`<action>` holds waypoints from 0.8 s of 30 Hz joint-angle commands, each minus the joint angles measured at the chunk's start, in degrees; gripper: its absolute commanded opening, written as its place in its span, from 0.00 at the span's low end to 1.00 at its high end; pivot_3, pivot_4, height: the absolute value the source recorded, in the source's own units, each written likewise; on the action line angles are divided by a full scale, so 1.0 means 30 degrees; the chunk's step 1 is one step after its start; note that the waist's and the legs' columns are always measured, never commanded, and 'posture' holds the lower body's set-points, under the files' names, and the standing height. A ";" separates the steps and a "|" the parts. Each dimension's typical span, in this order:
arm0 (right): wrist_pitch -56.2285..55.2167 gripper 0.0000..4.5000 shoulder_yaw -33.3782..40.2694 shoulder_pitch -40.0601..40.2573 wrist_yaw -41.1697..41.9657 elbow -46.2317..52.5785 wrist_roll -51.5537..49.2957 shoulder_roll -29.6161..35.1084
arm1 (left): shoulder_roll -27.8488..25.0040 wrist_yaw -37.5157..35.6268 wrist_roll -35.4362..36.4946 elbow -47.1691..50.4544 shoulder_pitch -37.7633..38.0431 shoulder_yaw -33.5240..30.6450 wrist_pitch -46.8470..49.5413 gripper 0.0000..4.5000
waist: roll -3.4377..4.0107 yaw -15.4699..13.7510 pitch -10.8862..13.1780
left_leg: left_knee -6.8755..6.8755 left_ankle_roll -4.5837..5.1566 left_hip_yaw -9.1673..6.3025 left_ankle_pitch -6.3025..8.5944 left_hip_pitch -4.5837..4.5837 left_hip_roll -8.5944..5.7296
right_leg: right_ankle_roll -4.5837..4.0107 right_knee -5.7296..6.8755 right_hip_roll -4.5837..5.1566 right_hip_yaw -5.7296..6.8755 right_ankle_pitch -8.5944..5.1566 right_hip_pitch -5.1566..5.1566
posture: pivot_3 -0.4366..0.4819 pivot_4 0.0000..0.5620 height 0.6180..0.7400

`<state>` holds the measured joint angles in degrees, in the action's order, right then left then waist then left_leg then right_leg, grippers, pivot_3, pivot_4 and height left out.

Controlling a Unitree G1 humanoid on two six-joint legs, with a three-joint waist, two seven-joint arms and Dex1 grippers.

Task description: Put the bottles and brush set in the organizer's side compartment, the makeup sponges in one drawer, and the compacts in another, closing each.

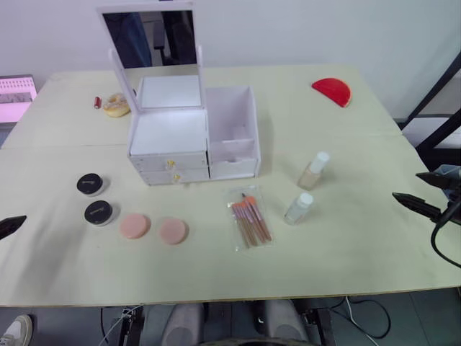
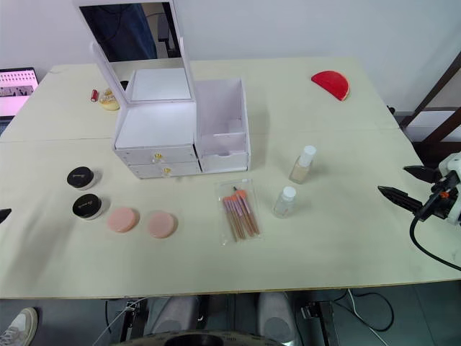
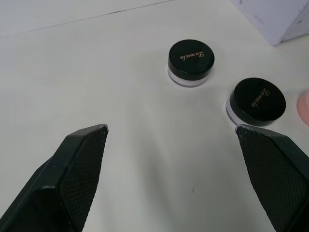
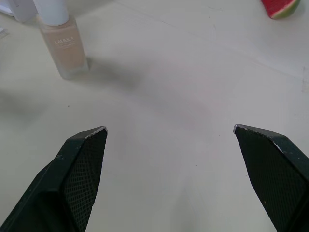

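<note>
Two compacts (image 3: 191, 63) just ahead of wide-open empty left gripper (image 3: 171, 129); right gripper (image 4: 169, 128) likewise, near taller bottle (image 4: 63, 41).

Black tapered fingers (image 4: 79, 174) with cross-hatched inner pads, black cable looping from right gripper (image 2: 409, 184)

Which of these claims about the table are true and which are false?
1. Both drawers of the organizer are shut. True.
2. The brush set already sits in the side compartment. False: it lies on the table in front of the organizer.
3. The two sponges lie side by side near the two compacts. True.
4. The left end effector is clamped on a compact. False: it is open and holds nothing.
5. Both bottles lie on their sides. False: both stand upright.
</note>
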<state>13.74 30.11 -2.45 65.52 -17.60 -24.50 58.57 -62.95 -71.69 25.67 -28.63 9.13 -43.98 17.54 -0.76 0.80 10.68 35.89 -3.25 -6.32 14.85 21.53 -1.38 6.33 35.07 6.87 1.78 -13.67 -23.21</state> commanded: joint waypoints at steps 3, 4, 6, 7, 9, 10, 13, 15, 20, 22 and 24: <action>0.0044 1.00 0.0449 -0.0141 -0.0085 0.0619 -0.0241 0.0223 | -0.0136 0.0073 0.0082 -0.0098 -0.0180 -0.0266 -0.0495 0.99 | 0.0000 -0.0002 0.0000 | -0.0001 0.0000 0.0001 0.0000 0.0000 0.0000 | -0.0001 0.0000 -0.0001 -0.0001 0.0000 0.0000 | 0.48 0.27 1.00; 0.0065 1.00 0.0450 -0.0120 -0.0107 0.0675 -0.0244 0.0203 | -0.0124 0.0059 0.0135 -0.0148 -0.0221 -0.0259 -0.0426 0.99 | 0.0000 -0.0003 0.0000 | 0.0000 0.0000 0.0004 0.0000 0.0000 0.0000 | 0.0000 0.0000 -0.0001 -0.0003 0.0001 0.0000 | 0.48 0.27 1.00; 0.0101 1.00 0.0451 -0.0096 -0.0140 0.0732 -0.0238 0.0166 | -0.0080 0.0121 0.0177 -0.0162 -0.0309 -0.0218 -0.0319 0.99 | -0.0001 -0.0002 -0.0001 | 0.0000 0.0000 0.0004 0.0000 -0.0002 0.0000 | 0.0000 0.0001 -0.0001 -0.0003 0.0001 0.0000 | 0.48 0.27 1.00; 0.0152 1.00 0.0464 -0.0080 -0.0161 0.0781 -0.0250 0.0157 | -0.0091 0.0144 0.0159 -0.0179 -0.0363 -0.0176 -0.0323 0.99 | -0.0002 0.0000 -0.0001 | 0.0000 0.0000 0.0004 0.0000 -0.0002 0.0001 | 0.0000 0.0002 -0.0002 -0.0003 0.0001 0.0000 | 0.48 0.27 1.00; 0.0202 1.00 0.0477 -0.0087 -0.0188 0.0818 -0.0265 0.0159 | -0.0123 0.0186 0.0142 -0.0206 -0.0487 -0.0106 -0.0302 0.99 | -0.0001 -0.0001 -0.0001 | 0.0001 0.0000 0.0005 0.0000 -0.0002 0.0001 | 0.0000 0.0002 -0.0003 -0.0005 0.0001 0.0001 | 0.48 0.27 1.00; 0.0211 1.00 0.0481 -0.0086 -0.0199 0.0827 -0.0265 0.0161 | -0.0144 0.0199 0.0138 -0.0217 -0.0536 -0.0079 -0.0299 0.99 | -0.0001 -0.0001 -0.0001 | 0.0001 0.0000 0.0007 0.0000 -0.0002 0.0000 | 0.0000 0.0003 -0.0003 -0.0006 0.0001 0.0001 | 0.48 0.27 1.00; 0.0209 1.00 0.0493 -0.0075 -0.0247 0.0865 -0.0245 0.0147 | -0.0227 0.0192 0.0034 -0.0478 -0.0709 0.0044 -0.0505 0.99 | -0.0001 -0.0001 -0.0001 | 0.0000 0.0000 0.0006 0.0000 -0.0004 0.0001 | 0.0000 0.0004 -0.0004 -0.0007 0.0002 0.0001 | 0.48 0.27 1.00; 0.0218 1.00 0.0474 -0.0092 -0.0316 0.0923 -0.0236 0.0111 | -0.0231 0.0252 -0.0044 -0.0605 -0.0891 0.0143 -0.0595 0.99 | 0.0000 -0.0001 -0.0001 | 0.0001 0.0000 0.0007 0.0000 -0.0004 0.0000 | 0.0000 0.0005 -0.0005 -0.0007 0.0003 0.0001 | 0.48 0.27 1.00; 0.0585 1.00 0.0474 -0.0019 -0.1003 0.1341 -0.0172 -0.0061 | -0.0013 0.0654 -0.0220 -0.0293 -0.1315 0.0558 -0.0826 0.99 | 0.0000 -0.0001 -0.0002 | 0.0003 0.0000 0.0010 0.0000 -0.0008 0.0001 | 0.0000 0.0007 -0.0008 -0.0011 0.0004 0.0004 | 0.48 0.27 1.00; 0.1282 1.00 0.0325 -0.0142 -0.1447 0.1781 -0.0293 -0.0120 | 0.0260 0.0814 -0.0408 0.0423 -0.1289 0.1145 -0.1136 0.99 | 0.0002 -0.0010 -0.0003 | 0.0003 0.0000 0.0009 -0.0001 -0.0009 0.0001 | -0.0002 0.0010 -0.0008 -0.0013 0.0006 0.0004 | 0.48 0.27 1.00; 0.1948 1.00 0.0072 -0.0380 -0.1951 0.2512 -0.0411 -0.0257 | 0.0724 0.1070 -0.0093 0.2277 -0.1357 0.1690 -0.0588 0.99 | -0.0002 -0.0027 -0.0004 | 0.0002 0.0000 0.0009 -0.0001 -0.0007 0.0002 | -0.0005 0.0010 -0.0007 -0.0017 0.0008 0.0004 | 0.48 0.27 1.00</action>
<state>18.48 29.93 -2.48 60.93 -12.96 -24.75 57.92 -60.78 -69.14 24.40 -26.61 5.69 -39.55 15.56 -0.77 0.72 10.66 35.90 -3.24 -6.29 14.85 21.51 -1.38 6.31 35.10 6.85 1.73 -13.64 -23.19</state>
